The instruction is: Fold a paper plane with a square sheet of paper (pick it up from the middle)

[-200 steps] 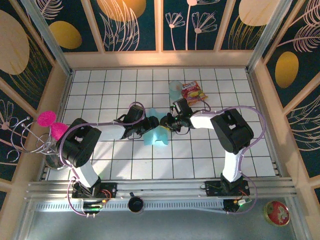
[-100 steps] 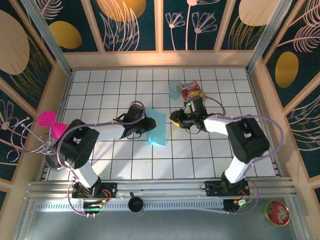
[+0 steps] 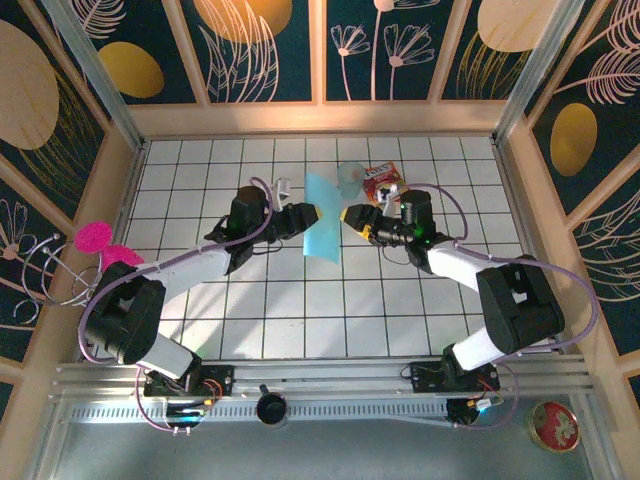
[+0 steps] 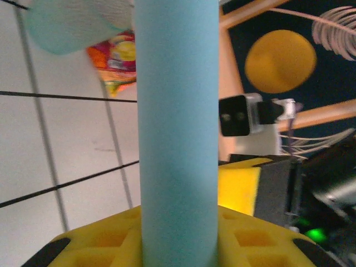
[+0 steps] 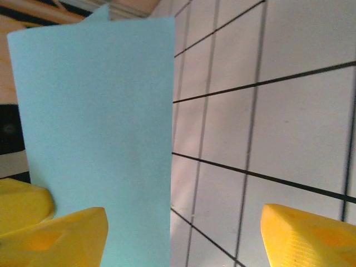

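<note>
Sheet of paper (image 3: 322, 222): teal, folded, held up over the middle of the tiled table (image 3: 250, 300), just near of the blue cup (image 3: 349, 178).
Left gripper (image 3: 306, 215): pinched on the sheet's left edge.
Right gripper (image 3: 351, 217): fingers spread wide, placed just right of the sheet.

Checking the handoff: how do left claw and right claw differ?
The left claw is shut on the sheet of paper, holding it up; the right claw stands open, gripping nothing. The left claw reaches from the left, the right claw from the right, beside the sheet's edge. Both are yellow-tipped and face each other.
</note>
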You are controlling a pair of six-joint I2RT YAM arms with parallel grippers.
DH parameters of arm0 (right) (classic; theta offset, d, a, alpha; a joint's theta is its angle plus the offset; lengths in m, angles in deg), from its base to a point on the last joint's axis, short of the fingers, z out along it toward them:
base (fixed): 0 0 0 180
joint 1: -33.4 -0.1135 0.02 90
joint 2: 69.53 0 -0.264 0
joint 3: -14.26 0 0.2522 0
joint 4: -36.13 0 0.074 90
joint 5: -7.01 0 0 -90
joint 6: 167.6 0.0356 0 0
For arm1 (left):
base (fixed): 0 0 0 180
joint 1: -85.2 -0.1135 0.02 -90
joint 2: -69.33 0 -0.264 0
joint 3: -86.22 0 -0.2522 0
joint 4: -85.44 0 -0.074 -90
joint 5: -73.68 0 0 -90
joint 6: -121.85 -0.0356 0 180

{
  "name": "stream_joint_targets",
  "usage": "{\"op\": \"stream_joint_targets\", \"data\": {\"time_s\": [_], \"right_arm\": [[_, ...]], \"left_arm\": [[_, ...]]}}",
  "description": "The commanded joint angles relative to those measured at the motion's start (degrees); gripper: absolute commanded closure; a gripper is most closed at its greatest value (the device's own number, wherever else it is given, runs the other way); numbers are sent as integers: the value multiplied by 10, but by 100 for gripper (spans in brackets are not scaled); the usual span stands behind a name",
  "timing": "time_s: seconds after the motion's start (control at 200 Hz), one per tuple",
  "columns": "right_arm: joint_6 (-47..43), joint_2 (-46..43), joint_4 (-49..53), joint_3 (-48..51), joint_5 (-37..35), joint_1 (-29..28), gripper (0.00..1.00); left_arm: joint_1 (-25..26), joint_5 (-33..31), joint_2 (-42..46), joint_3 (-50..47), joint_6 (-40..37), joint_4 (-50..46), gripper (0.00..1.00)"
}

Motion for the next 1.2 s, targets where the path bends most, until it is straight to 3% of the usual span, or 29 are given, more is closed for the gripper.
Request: {"op": "stream_joint_targets", "data": {"time_s": [0.0,0.155,0.4,0.656,0.786,0.936,1.036,1.196], "right_arm": [[14,7,-80,8,55,-10,26],[27,20,-107,5,74,-15,28],[8,5,-68,9,57,-14,45],[17,3,-77,24,58,-15,64],[21,2,-73,23,46,-15,81],[-3,-22,-22,8,10,-12,99],[-31,-46,36,-7,-9,-7,100],[-100,-76,189,-54,-35,8,100]], "left_arm": [[-4,64,-10,-13,49,86,70],[-4,63,-26,-18,52,81,70],[-6,12,-26,-15,15,12,70],[-7,2,-32,-19,9,5,70],[-7,-1,-33,-22,9,5,69],[-11,-18,-27,-30,5,-5,57],[-22,-29,-18,-39,0,-11,42],[-48,-50,6,-56,-16,-28,26]]}}
